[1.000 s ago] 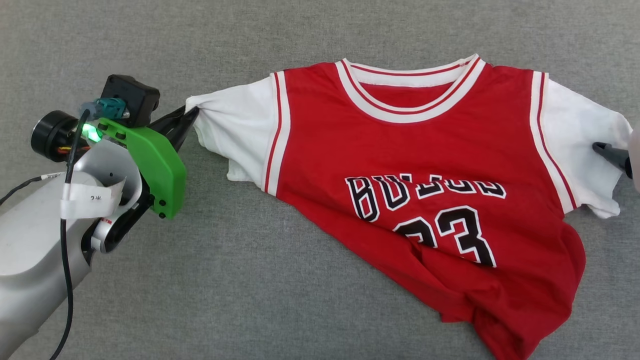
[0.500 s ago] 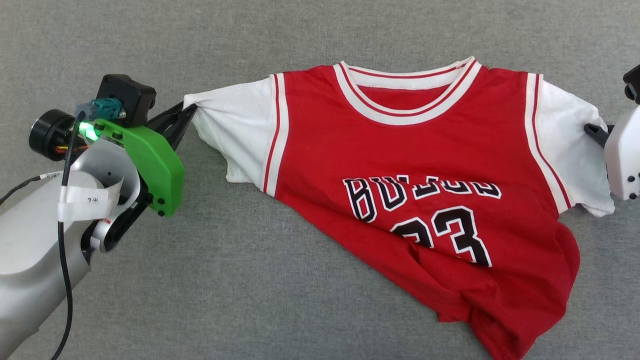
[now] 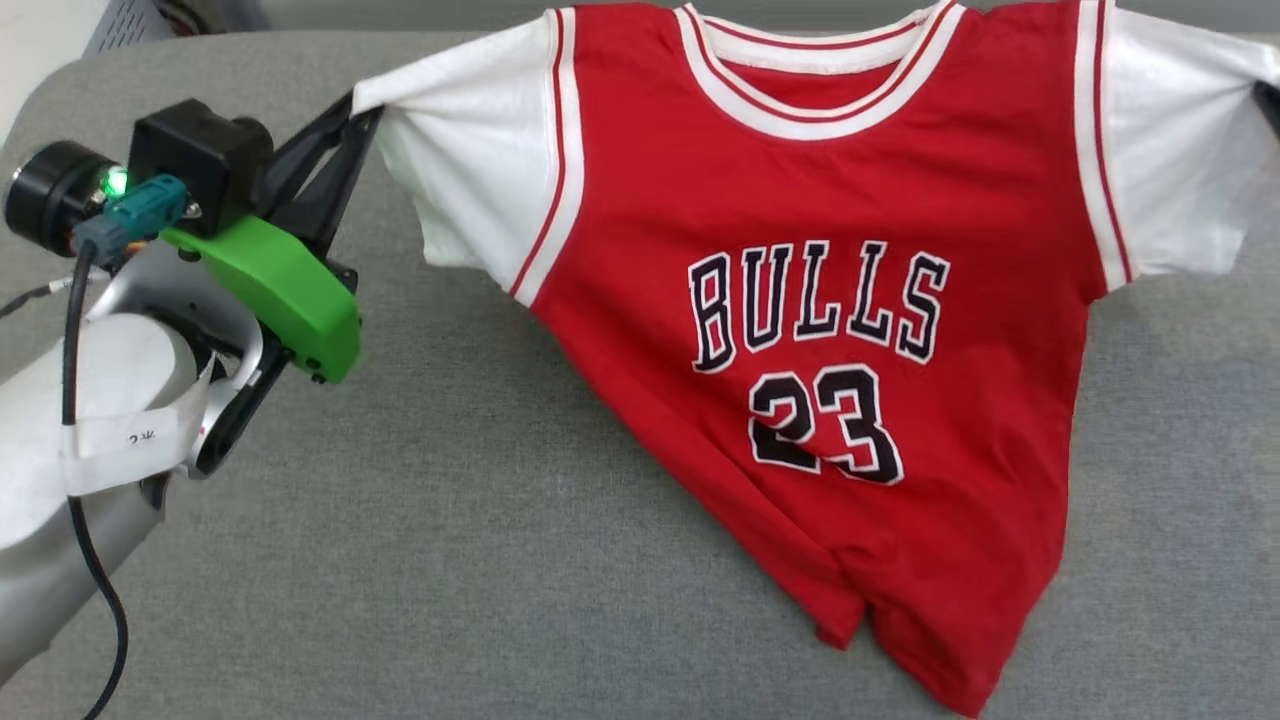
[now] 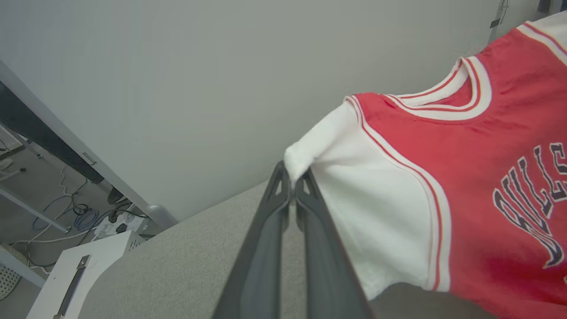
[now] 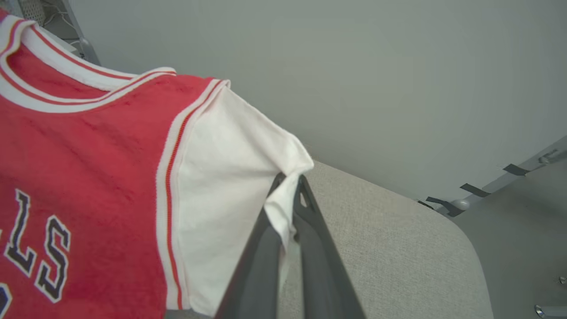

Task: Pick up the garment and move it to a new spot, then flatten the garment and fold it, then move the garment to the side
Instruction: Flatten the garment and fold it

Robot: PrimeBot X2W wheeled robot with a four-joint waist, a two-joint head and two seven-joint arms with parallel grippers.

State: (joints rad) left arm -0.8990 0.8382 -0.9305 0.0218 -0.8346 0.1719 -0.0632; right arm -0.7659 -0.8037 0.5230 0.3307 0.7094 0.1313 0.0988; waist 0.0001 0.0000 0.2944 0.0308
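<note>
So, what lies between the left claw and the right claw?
The garment, stretched across the head view; left claw and right claw each grip one end.

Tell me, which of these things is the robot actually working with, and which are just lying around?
In the job:
garment, a red jersey hanging from both sleeves
left gripper, shut on one white sleeve
right gripper, shut on the other
grey table beneath it

Just lying about:
floor cables
white cabinet
black tape strips
</note>
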